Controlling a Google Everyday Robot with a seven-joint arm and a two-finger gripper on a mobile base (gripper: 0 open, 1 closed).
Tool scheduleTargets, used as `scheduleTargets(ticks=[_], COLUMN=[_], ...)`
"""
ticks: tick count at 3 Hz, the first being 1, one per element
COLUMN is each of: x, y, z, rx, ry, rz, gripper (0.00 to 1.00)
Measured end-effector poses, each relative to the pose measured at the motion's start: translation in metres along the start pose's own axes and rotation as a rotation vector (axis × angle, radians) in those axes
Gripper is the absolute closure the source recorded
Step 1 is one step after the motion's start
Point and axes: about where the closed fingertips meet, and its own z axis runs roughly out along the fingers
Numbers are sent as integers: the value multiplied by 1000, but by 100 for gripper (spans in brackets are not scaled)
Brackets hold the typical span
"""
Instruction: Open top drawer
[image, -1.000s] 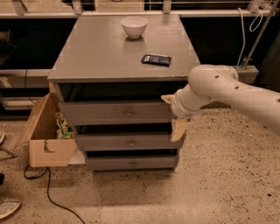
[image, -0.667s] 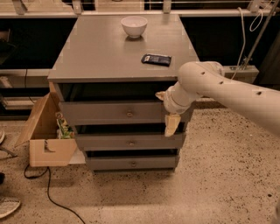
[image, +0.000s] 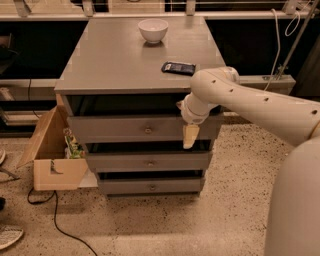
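The top drawer (image: 115, 129) is the widest grey drawer, just under the cabinet top, with a small round knob (image: 148, 130) at its centre. A dark gap shows above its front. My gripper (image: 190, 136) hangs at the end of the white arm (image: 250, 102), which reaches in from the right. The gripper is in front of the right part of the top drawer's front, to the right of the knob and at about its height. It holds nothing that I can see.
Two narrower grey drawers (image: 147, 162) (image: 150, 186) sit below. A white bowl (image: 153, 29) and a flat black device (image: 178, 67) lie on the cabinet top (image: 110, 60). An open cardboard box (image: 55, 165) stands at the cabinet's left, with a cable (image: 60, 225) on the floor.
My arm and gripper have moved left across the top drawer's front, closer to the knob. The drawers have not moved.
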Motion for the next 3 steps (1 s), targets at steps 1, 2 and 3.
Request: scheduleTargets(ticks=[1,2,3], x=[4,8,13], y=[-3,4,10], z=[21,37,32], rx=[-23,-57,-50], ry=[28,42,51], rz=[24,41,51], gripper=[15,38,61])
